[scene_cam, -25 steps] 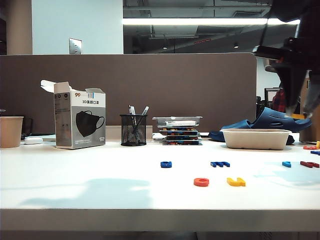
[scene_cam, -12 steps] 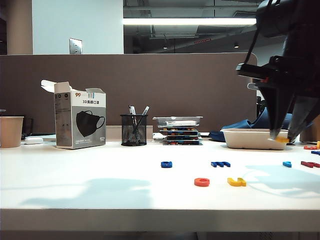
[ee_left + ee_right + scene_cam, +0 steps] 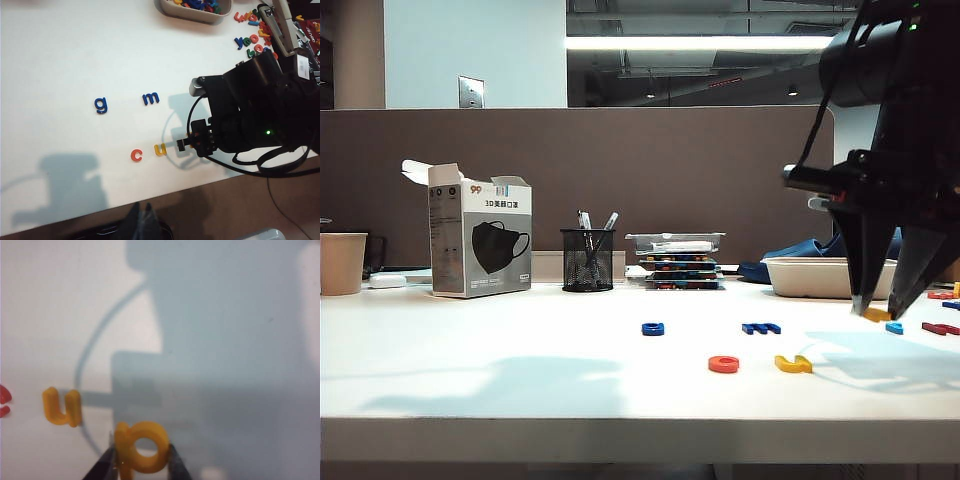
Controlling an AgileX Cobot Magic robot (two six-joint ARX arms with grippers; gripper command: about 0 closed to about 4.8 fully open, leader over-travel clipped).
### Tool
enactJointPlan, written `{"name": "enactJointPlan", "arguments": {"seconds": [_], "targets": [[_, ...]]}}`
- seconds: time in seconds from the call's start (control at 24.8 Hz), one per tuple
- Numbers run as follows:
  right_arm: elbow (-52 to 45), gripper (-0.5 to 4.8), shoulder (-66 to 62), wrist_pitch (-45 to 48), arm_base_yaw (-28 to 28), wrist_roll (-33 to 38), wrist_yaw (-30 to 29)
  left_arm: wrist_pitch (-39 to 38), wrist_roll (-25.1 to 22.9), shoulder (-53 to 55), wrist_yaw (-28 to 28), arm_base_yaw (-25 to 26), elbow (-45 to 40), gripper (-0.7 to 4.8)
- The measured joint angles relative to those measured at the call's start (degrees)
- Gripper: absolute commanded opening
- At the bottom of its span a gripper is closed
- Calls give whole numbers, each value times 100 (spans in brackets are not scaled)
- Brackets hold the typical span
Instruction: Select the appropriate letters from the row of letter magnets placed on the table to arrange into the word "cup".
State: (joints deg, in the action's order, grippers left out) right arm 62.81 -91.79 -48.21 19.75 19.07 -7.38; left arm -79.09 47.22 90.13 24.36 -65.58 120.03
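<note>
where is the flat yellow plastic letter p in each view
Exterior view: the flat yellow plastic letter p sits at the right, pinched in the right gripper just above the white table.
Left wrist view: not visible, hidden behind the right arm.
Right wrist view: low centre, between the fingertips.
Shared landmark: the yellow letter u.

Right arm: matte black housing, bulky rounded casing at top, angular bracket below. Thin black cable loops down its side toward the table. Right gripper: two long tapering black fingers. Seen from the left wrist camera: small green indicator light, grey cylindrical fitting, looping black cables.
</note>
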Motion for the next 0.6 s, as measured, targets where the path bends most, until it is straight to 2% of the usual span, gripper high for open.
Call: {"name": "enactJointPlan", "arguments": {"seconds": [0.24, 0.6], "targets": [[-365, 117, -4, 256, 103, 28, -17, 0, 0, 0, -2, 0, 0, -5], [-393, 116, -313, 494, 92, 66, -20, 0, 0, -2, -2, 0, 0, -5]]}}
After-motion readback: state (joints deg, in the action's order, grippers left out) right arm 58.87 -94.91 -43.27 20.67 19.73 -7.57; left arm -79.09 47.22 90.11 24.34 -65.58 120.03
